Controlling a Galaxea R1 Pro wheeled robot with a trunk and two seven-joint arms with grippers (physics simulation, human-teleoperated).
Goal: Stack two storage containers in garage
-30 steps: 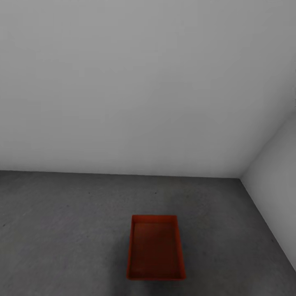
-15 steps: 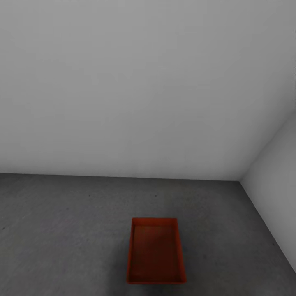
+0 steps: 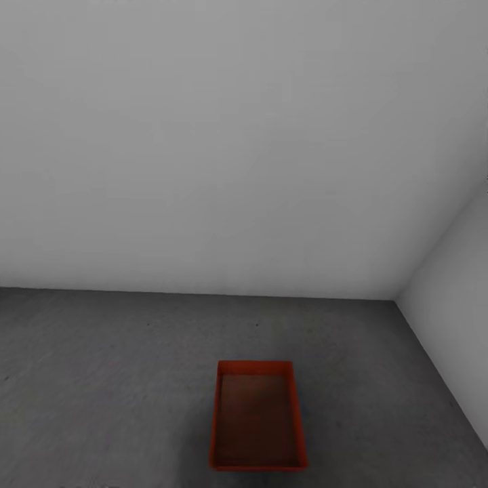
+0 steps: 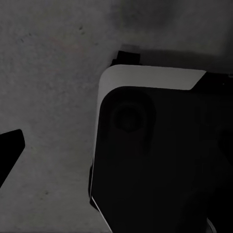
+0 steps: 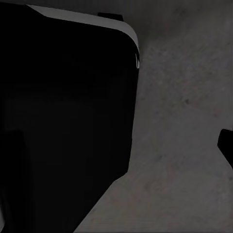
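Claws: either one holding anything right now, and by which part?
Nothing seen held. The storage container sits alone on the concrete floor; both wrist views look down at floor and robot body, no bin between fingers.

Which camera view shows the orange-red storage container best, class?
The head view: the storage container sits whole and open-topped on the grey concrete floor near a wall corner. Both wrist views show floor and dark robot parts, not the container.

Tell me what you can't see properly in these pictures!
- Storage container, head view: whether it is one bin or two nested; too dark to tell.
- Both wrist views: the robot's dark body blocks much of the floor.
- Grippers: open or shut, cannot tell.
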